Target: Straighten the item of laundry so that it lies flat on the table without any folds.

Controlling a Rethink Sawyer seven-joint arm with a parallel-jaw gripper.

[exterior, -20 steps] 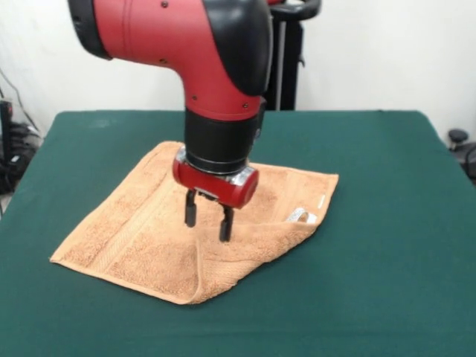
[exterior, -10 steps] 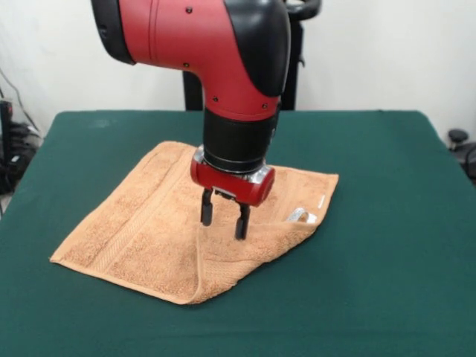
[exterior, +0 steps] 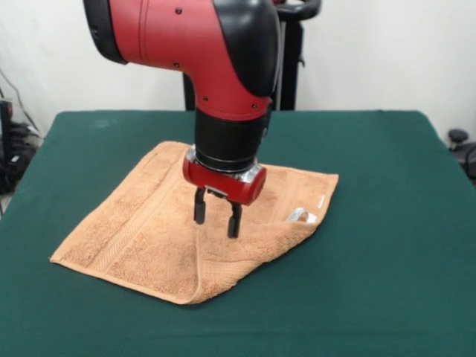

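Note:
The orange-tan towel (exterior: 141, 230) lies on the dark green table (exterior: 387, 245), in the middle and a little left. Its near right corner is folded over onto the rest, with a fold edge running down to the near tip. A small white label (exterior: 299, 216) shows on the folded flap. My gripper (exterior: 216, 220) hangs just above the towel, over the top of the fold edge. Its two black fingers (exterior: 199, 214) stand apart and hold nothing.
The black pedestal (exterior: 288, 59) stands behind the table's far edge. Dark objects (exterior: 458, 141) sit beyond the table's right side, and cables (exterior: 15, 141) beyond its left side. Bare green table surrounds the towel on all sides.
The gripper moved right, then back a little to the left, staying just above the towel. The towel has not moved.

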